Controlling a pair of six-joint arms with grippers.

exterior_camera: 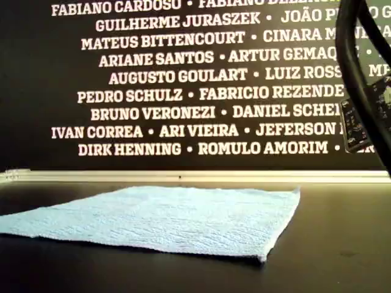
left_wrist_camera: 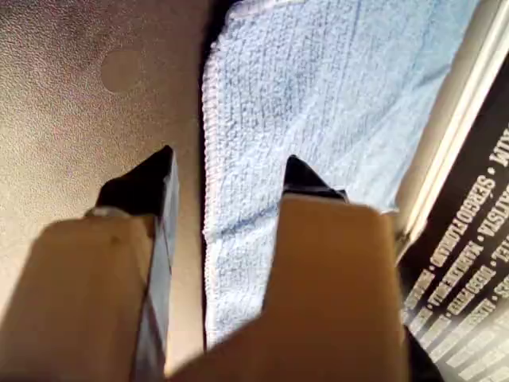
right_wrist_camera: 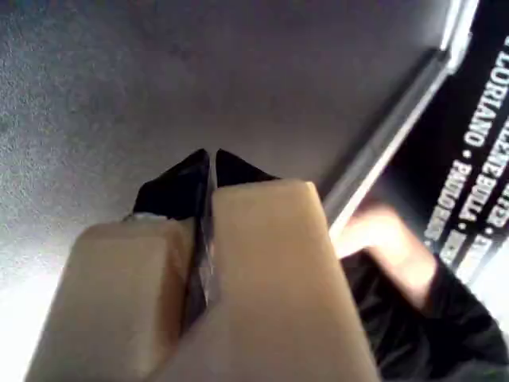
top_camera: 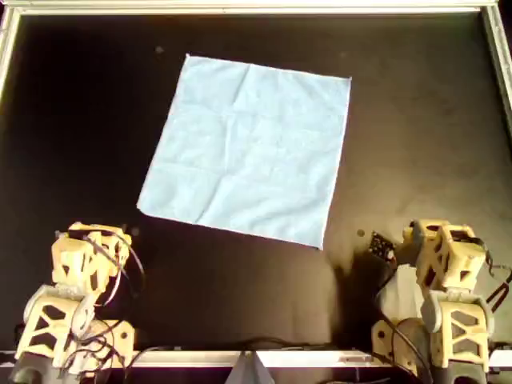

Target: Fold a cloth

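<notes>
Overhead view shows a black table (top_camera: pixel 88 120) edged by a pale metal frame (top_camera: pixel 240 8), with the cloth (top_camera: pixel 248 148) lying flat and unfolded a little above the middle of that view. The cloth is a light sky-blue square, turned slightly so that one corner points toward the lower edge of the overhead view, and faint crease lines cross it. Nothing touches it. In the exterior view the cloth (exterior_camera: pixel 165 217) lies low on the table (exterior_camera: pixel 342 244), its near corner toward the exterior view's right, and behind it stands a dark wall (exterior_camera: pixel 201 79) printed with white names.

Both arms rest near the lower edge of the overhead view, well apart from each other. The left arm (top_camera: pixel 76 296) sits at the overhead view's lower left, near the cloth's closest corner but not touching it. The right arm (top_camera: pixel 440 296) sits at the overhead view's lower right, clear of the cloth.

From the left wrist view, the left gripper (left_wrist_camera: pixel 227 179) has its jaws spread wide and empty, with the cloth's edge (left_wrist_camera: pixel 318 119) seen between and beyond them. From the right wrist view, the right gripper (right_wrist_camera: pixel 208 163) has its jaws pressed together with nothing between them, over the bare table (right_wrist_camera: pixel 159 72).
</notes>
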